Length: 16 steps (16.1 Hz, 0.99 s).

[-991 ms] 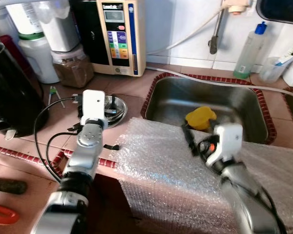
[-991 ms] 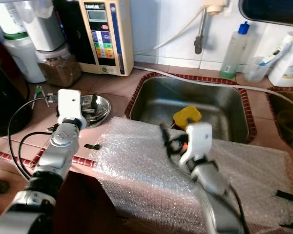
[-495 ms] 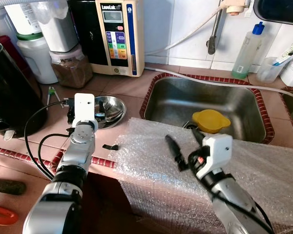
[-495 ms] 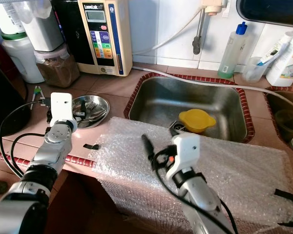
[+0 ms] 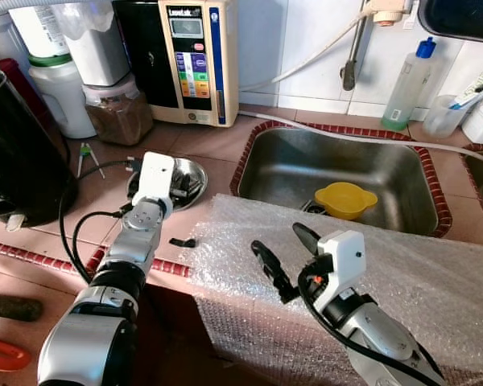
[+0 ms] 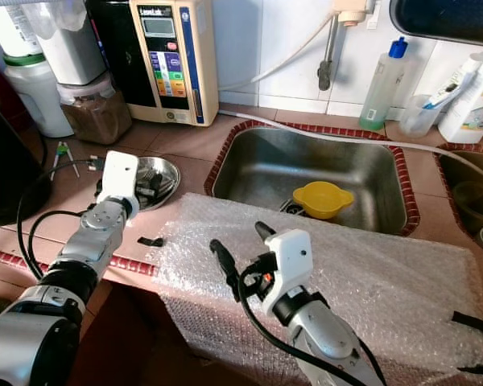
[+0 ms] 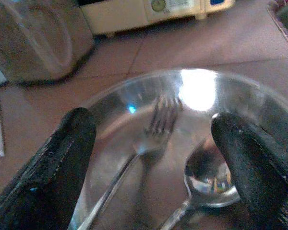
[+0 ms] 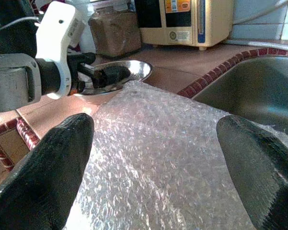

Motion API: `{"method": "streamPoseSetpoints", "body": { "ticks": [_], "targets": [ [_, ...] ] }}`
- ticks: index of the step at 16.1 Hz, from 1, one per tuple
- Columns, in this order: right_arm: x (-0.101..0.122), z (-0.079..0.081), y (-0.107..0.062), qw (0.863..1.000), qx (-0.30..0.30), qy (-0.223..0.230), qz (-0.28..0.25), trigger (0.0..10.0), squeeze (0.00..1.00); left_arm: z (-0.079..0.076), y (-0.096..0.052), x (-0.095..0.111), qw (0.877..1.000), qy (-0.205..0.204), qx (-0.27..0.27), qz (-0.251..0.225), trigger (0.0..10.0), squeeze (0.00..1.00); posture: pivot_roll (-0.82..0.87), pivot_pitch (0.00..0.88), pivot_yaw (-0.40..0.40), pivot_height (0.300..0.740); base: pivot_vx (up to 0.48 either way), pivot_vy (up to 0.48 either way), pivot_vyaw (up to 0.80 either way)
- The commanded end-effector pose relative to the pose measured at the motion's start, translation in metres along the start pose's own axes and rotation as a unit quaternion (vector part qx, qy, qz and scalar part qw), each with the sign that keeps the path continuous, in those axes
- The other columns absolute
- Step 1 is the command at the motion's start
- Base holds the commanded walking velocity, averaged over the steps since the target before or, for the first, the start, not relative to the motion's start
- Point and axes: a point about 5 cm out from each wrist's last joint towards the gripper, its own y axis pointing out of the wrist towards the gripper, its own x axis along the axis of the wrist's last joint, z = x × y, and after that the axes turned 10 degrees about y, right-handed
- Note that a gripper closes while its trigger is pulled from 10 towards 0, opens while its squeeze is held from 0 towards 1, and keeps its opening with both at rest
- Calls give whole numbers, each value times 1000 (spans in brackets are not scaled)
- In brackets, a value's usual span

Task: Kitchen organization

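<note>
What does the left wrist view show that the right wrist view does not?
Left wrist view alone: a fork and a spoon lying inside the steel bowl, framed by the open left end effector.

Right wrist view alone: the bubble wrap under the open right end effector, and the sink.

Both: the steel bowl, the jar of brown powder and the cream appliance.
</note>
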Motion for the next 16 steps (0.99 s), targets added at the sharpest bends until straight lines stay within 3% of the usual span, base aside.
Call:
{"method": "streamPoseSetpoints", "body": {
  "ticks": [1,2,3,5,6,7,16],
  "targets": [
    [4,6,0,1000,17,-5,-2,10000,0,6,2,0,1000,8,-5,9,7529,0,29,6,65,740,0,0,0],
    [3,7,0,1000,19,-5,-1,10000,0,5,2,0,1000,-2,-6,8,6235,0,29,6,65,740,0,0,0],
    [3,7,0,1000,20,-6,2,10000,0,5,2,-1,1000,5,-17,13,3490,0,33,7,64,740,0,0,0],
    [3,6,1,1000,23,-10,5,10000,0,4,2,-4,999,18,-31,28,1412,0,32,6,63,740,0,0,0],
    [4,6,1,1000,23,-12,5,10000,0,3,2,-5,999,16,-33,30,1020,0,32,4,63,740,0,0,0],
    [4,6,2,1000,25,-15,5,10000,0,3,2,-6,998,21,-43,36,0,0,32,3,63,740,0,0,0],
    [3,7,3,999,30,-30,14,10000,0,2,2,-12,993,42,-79,72,0,0,31,0,72,740,0,0,0]
  ]
}}
